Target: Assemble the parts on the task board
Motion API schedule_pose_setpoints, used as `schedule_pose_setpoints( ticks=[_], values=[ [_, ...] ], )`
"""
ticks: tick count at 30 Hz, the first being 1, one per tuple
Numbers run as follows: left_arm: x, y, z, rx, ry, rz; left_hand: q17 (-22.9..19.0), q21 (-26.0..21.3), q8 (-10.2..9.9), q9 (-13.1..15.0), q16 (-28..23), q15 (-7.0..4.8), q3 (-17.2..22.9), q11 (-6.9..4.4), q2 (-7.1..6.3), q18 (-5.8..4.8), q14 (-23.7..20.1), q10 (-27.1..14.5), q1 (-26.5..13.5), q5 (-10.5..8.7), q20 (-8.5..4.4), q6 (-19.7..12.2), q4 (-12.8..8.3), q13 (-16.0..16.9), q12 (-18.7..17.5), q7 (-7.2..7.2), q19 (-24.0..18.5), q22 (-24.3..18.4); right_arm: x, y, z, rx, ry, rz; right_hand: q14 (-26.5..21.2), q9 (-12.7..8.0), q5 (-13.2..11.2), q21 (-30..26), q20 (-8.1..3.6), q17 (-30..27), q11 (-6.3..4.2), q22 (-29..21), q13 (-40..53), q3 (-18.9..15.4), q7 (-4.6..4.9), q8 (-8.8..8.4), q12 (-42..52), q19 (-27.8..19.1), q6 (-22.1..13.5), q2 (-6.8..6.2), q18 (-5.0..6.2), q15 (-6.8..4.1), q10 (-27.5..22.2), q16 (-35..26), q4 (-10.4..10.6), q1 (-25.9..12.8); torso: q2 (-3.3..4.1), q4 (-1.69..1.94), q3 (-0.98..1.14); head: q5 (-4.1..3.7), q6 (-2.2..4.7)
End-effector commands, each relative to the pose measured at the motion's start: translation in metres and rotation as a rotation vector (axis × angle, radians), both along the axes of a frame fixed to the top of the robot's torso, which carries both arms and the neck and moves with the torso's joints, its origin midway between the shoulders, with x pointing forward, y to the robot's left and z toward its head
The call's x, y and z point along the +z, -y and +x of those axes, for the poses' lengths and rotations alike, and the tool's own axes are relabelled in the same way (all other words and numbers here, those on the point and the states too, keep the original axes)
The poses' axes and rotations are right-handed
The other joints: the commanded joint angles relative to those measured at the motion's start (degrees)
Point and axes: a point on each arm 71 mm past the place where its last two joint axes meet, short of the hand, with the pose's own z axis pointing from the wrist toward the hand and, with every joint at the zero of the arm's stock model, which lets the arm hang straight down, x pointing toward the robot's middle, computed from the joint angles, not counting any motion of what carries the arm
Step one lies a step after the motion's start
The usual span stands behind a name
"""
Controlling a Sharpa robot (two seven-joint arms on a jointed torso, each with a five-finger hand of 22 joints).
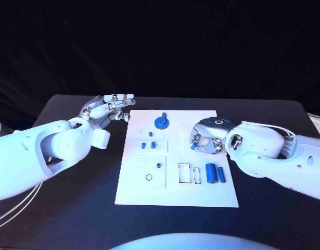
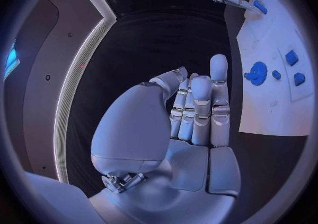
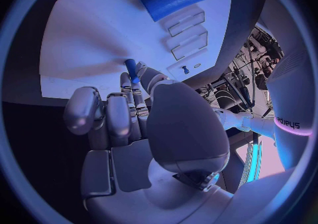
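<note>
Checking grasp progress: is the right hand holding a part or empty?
Holding one: the right hand pinches a small blue peg at its fingertips, over the task board.

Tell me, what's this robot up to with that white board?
It is fitting small blue parts into the white board. The right hand is over the board, pinching a small blue peg at its fingertips. The left hand hovers beside the board's far left corner, holding nothing. A blue gear sits at the board's far end, and two blue cylinders lie at its near right.
</note>
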Motion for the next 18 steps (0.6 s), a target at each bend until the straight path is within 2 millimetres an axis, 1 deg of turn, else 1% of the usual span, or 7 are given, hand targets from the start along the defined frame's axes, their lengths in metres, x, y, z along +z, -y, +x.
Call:
schedule_pose_setpoints(
  ticks=[1, 5, 8, 10, 14, 18],
  values=[
    [0.0007, 0.002, -0.0006, -0.018, 0.002, -0.014, -0.1, -0.3, 0.2, -0.1, -0.2, 0.09, -0.3, 0.12, -0.06, 0.43, -0.5, -0.5, -0.3, 0.22, -0.19, -0.3, 0.0, 0.0, 0.3, 0.02, -0.4, -0.1, -0.0019, -0.0006, -0.0003, 0.006, -0.002, -0.034, 2.5, 0.1, 0.0, 0.2, -0.31, 0.0, -0.03, 0.1, -0.1, 0.6, -0.11, 0.06, 0.0, 0.3, 0.6, 0.27, 0.24, -0.5, 0.6, 0.3, 0.0, 0.5, -0.01, -0.01, 0.04, -0.09, 0.01],
    [0.0006, 0.0022, -0.0006, -0.019, 0.001, -0.014, -0.1, -0.3, 0.2, -0.1, -0.2, 0.09, -0.3, 0.12, -0.06, 0.43, -0.5, -0.5, -0.3, 0.22, -0.19, -0.3, 0.0, 0.0, 0.3, 0.02, -0.4, -0.1, -0.0014, -0.0024, -0.0003, 0.012, 0.005, -0.024, 2.5, 0.2, 0.0, 0.3, -0.43, 0.2, -0.23, 0.4, 0.0, 1.0, -0.13, 0.26, 0.0, 0.4, 1.5, 0.7, 0.19, -0.66, 1.4, 0.5, 0.3, 0.5, -0.01, -0.01, 0.02, -0.15, -0.01],
    [0.0005, 0.0022, -0.0005, -0.019, 0.001, -0.014, -0.1, -0.3, 0.2, -0.1, -0.2, 0.09, -0.3, 0.12, -0.06, 0.43, -0.5, -0.5, -0.3, 0.22, -0.19, -0.3, 0.0, 0.0, 0.3, 0.02, -0.4, -0.1, -0.0009, -0.0038, -0.0001, 0.015, 0.011, -0.015, 2.6, 0.4, 0.0, 0.8, -0.62, 0.6, -0.57, 1.1, 0.0, 1.4, -0.29, 0.61, 0.1, 0.7, 2.5, 1.16, 0.08, -0.92, 2.5, 0.9, 0.5, 0.5, -0.03, -0.03, -0.01, -0.17, -0.01],
    [0.0005, 0.0023, -0.0005, -0.019, 0.001, -0.014, -0.1, -0.3, 0.2, -0.1, -0.2, 0.09, -0.3, 0.12, -0.06, 0.43, -0.5, -0.5, -0.3, 0.22, -0.19, -0.3, 0.0, 0.0, 0.3, 0.02, -0.4, -0.1, -0.0005, -0.0043, 0.0002, 0.014, 0.018, -0.008, 2.7, 0.6, 0.0, 1.1, -0.79, 0.8, -0.81, 1.5, 0.1, 1.6, -0.45, 0.93, 0.2, 1.0, 3.4, 1.71, 0.0, -1.12, 3.4, 1.2, 0.8, 0.4, -0.02, 0.02, -0.02, -0.31, -0.03],
    [0.0004, 0.0024, -0.0005, -0.02, 0.0, -0.014, -0.1, -0.3, 0.2, -0.1, -0.2, 0.09, -0.3, 0.12, -0.06, 0.43, -0.5, -0.5, -0.3, 0.22, -0.19, -0.3, 0.0, 0.0, 0.3, 0.02, -0.4, -0.1, 0.0012, -0.0043, 0.0012, 0.008, 0.042, 0.008, 2.8, 1.0, -0.1, 1.9, -1.22, 1.4, -1.38, 2.6, 0.3, 1.9, -0.91, 1.65, 0.5, 1.5, 5.1, 2.64, -0.19, -1.62, 5.5, 1.8, 0.9, 0.6, -0.02, 0.01, -0.04, -0.3, -0.04],
    [0.0004, 0.0023, -0.0004, -0.02, 0.0, -0.014, -0.1, -0.3, 0.2, -0.1, -0.2, 0.09, -0.3, 0.12, -0.06, 0.43, -0.5, -0.5, -0.3, 0.22, -0.19, -0.3, 0.0, 0.0, 0.3, 0.02, -0.4, -0.1, 0.0036, -0.0037, 0.002, 0.002, 0.074, 0.027, 2.9, 1.4, -0.1, 2.2, -1.6, 1.8, -1.77, 3.0, 0.4, 2.4, -1.11, 1.95, 0.5, 1.7, 5.8, 3.4, -0.27, -2.0, 6.7, 2.2, 0.6, 1.3, -0.07, -0.01, -0.04, -0.35, -0.1]
  ],
)
